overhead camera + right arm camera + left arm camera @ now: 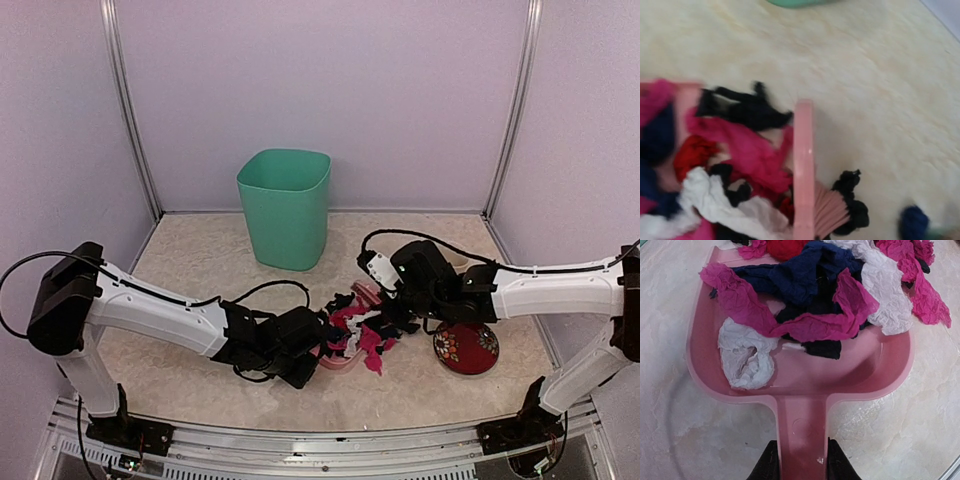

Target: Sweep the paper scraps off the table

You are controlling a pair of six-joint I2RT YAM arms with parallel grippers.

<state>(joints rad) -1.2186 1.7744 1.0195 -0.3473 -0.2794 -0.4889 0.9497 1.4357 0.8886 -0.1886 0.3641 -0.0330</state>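
Scraps [810, 305] lie heaped straight ahead of my left gripper [802, 462], which is narrowly closed on the handle of the dustpan [880, 375], its long axis running away from me. My right gripper [398, 303], closed on the brush [804, 165], is nearer the strays [852, 200] on the table [865, 75] just to its right.

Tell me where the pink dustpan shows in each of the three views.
Top external: the dustpan lies at centre, mostly under paper scraps.
Left wrist: it fills the picture, handle at the bottom.
Right wrist: lower left, blurred, mostly under scraps.
Shared landmark: the magenta scraps heaped on it.
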